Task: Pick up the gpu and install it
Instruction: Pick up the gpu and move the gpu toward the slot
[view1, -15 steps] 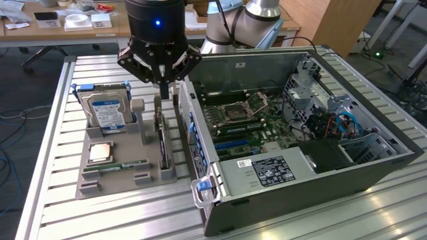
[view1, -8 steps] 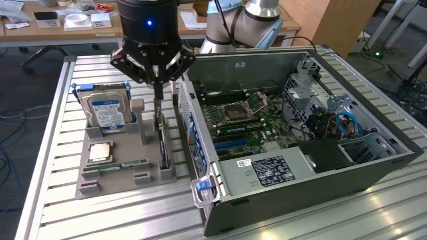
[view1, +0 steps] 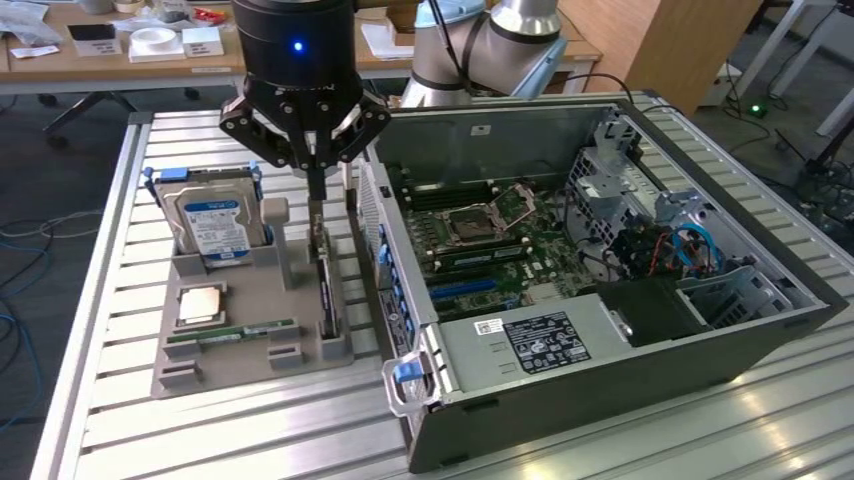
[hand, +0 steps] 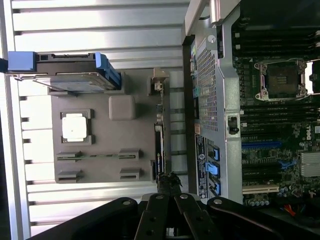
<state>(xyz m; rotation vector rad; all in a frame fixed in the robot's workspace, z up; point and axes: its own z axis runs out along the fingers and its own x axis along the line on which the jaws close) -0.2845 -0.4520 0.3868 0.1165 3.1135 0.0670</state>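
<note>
Gpu (view1: 328, 295): thin black card, upright on its long edge in grey holder (view1: 227, 350) slot, just beside open case (view1: 601, 360).

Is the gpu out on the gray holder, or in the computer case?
Out: the gpu stands on edge in the gray holder slot, outside the case.

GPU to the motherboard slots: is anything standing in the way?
Yes. The gpu, gripped on its top edge by the gripper, stands in the grey holder; the open case's near side wall rises between it and the motherboard.
</note>
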